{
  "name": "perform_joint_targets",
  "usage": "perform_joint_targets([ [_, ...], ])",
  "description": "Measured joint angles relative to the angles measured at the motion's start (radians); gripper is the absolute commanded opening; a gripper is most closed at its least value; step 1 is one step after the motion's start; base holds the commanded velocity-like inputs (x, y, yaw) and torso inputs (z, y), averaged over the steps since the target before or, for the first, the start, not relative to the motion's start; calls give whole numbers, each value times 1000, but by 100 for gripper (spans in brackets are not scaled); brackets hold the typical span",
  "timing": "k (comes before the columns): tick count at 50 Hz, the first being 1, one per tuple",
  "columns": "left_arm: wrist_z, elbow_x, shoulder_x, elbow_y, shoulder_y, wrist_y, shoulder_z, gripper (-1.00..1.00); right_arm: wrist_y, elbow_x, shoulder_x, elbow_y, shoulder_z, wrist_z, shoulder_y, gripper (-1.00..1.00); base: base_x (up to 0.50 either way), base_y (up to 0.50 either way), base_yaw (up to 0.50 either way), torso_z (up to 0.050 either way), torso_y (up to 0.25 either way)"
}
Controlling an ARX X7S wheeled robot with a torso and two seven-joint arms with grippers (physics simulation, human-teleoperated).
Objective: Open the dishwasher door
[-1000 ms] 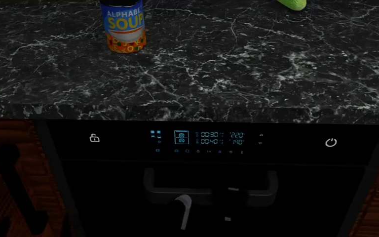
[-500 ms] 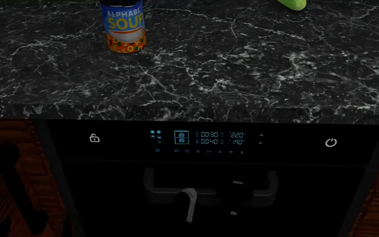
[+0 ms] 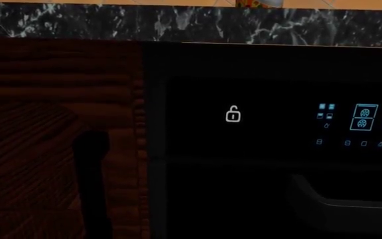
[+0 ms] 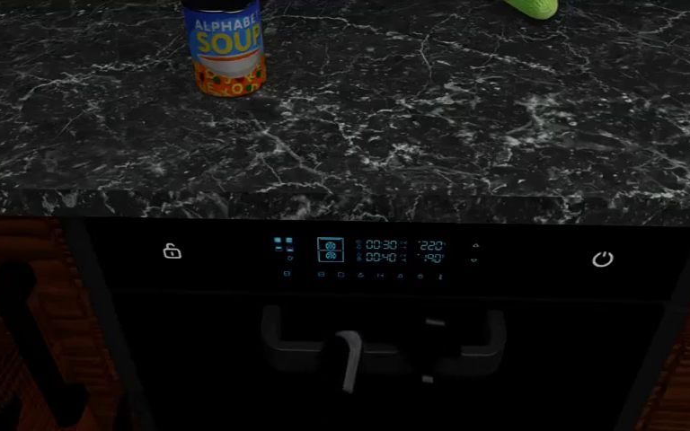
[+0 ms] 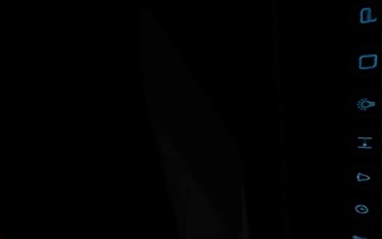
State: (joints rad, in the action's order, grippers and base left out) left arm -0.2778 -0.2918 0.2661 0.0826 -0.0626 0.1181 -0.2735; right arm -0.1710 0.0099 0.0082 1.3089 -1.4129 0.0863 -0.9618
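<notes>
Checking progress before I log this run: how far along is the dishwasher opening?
Done: a gripper has reached the grey horizontal bar handle; which arm is unclear, and the dark render hides whether it is gripped. In hand: lining up on the bar. Left: the pull itself. The glossy black dishwasher door looks flush under the black marble countertop, closed.

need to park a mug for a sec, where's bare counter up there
The black marble counter is bare across its middle and front, between the soup can at back left and the green item at back right. Below it, at the dishwasher door, the handle is crowded by a gripper.
</notes>
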Motion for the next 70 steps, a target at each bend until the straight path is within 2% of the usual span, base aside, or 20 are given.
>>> perform_joint_targets([
  [19, -3, -7, 5, 0, -2, 1, -5, 100, 10, -12, 1, 0, 32, -90, -20, 100, 0, 0, 0, 0, 0],
  [20, -3, -8, 5, 0, -2, 1, -5, 100, 10, -13, 1, 0, 33, -93, -20, -100, 0, 0, 0, 0, 0],
  [44, -9, -12, 11, -1, -1, 6, -11, 100, 52, -15, 20, 0, -4, -63, -30, -100, 0, 1, 2, 0, 0],
  [70, -27, -19, 24, -34, 8, 2, -10, 100, 115, -30, 40, 0, -11, 39, 10, -100, 0, 3, 4, -1, 0],
])
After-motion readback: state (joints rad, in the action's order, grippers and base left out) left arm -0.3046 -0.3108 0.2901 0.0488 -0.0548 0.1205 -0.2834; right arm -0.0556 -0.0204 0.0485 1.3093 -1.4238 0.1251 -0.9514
